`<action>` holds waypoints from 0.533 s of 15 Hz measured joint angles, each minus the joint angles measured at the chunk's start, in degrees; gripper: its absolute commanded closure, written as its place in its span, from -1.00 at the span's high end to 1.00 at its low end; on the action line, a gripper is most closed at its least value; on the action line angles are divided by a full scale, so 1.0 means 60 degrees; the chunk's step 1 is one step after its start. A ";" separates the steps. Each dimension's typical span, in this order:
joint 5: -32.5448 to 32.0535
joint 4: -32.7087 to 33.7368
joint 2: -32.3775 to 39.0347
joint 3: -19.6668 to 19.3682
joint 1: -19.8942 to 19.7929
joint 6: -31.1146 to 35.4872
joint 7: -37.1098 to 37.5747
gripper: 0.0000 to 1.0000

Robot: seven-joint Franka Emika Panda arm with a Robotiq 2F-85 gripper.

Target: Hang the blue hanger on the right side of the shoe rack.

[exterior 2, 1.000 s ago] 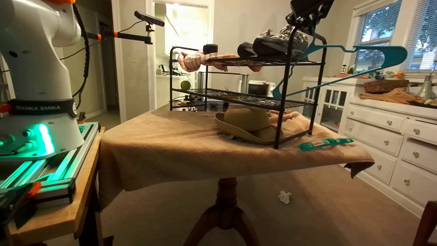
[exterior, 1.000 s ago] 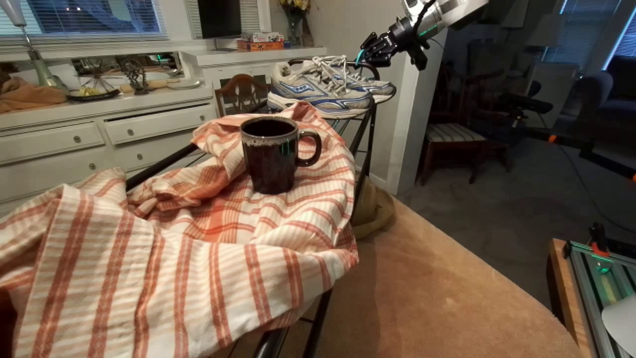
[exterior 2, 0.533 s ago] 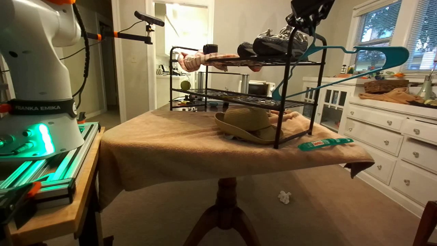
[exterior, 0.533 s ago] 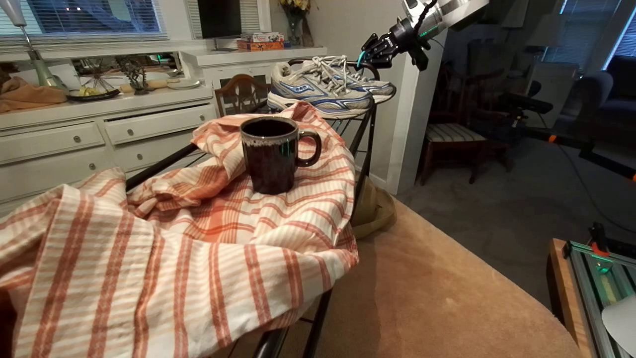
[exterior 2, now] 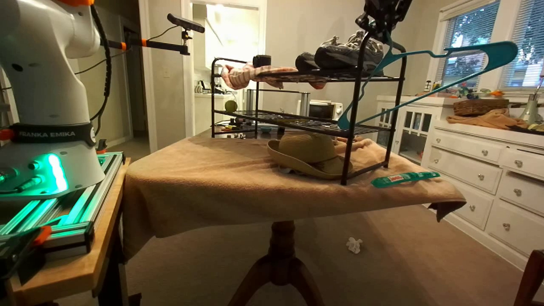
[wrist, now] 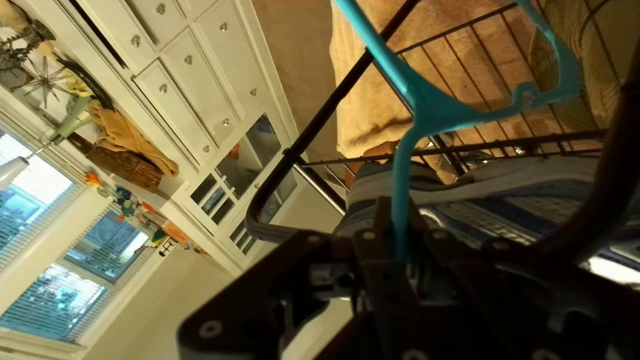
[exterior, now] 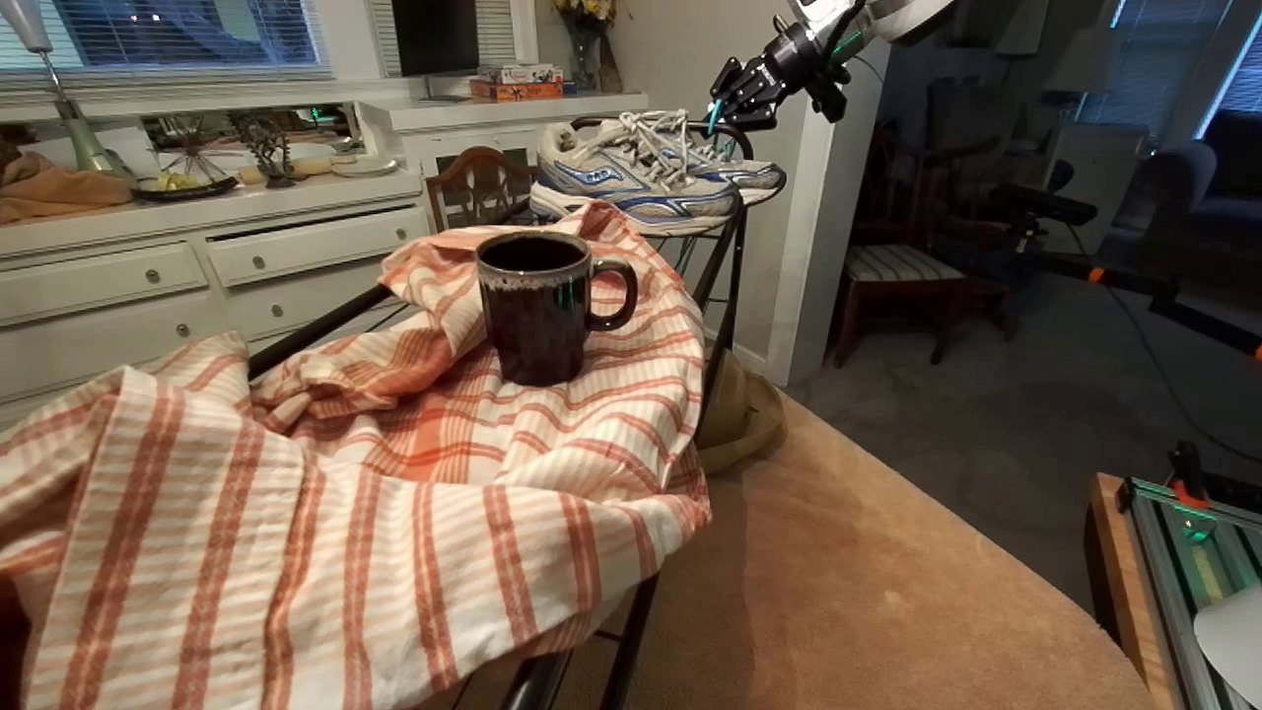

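Teal, plastic-looking: the blue hanger (wrist: pixel 435 112) has its hook pinched in the hand (wrist: pixel 400 220), at the end of the shoe rack (exterior 2: pixel 356 91) with the shoes (exterior 2: pixel 348 56). Compared with half a second back, we see its outer end tipped higher, inner corner slightly lower, hand angle changed a bit. We take that as lining the hook up with the top rail (wrist: pixel 267 231). Contact there's hidden by the hand, so we can't call it hung; no release yet, task unfinished.

Hanger (wrist: pixel 435 112) is teal, rack (exterior 2: pixel 354 102) black, mug (exterior: pixel 537 330) perhaps brown.
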 measured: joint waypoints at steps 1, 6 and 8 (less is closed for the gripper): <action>-0.0119 0.0084 0.0037 0.0013 0.0010 -0.0044 0.0000 -0.96; -0.0432 0.0638 0.0362 0.0121 0.0038 -0.0134 0.0000 -0.96; -0.0525 0.0930 0.0564 0.0178 0.0039 -0.0155 0.0000 -0.96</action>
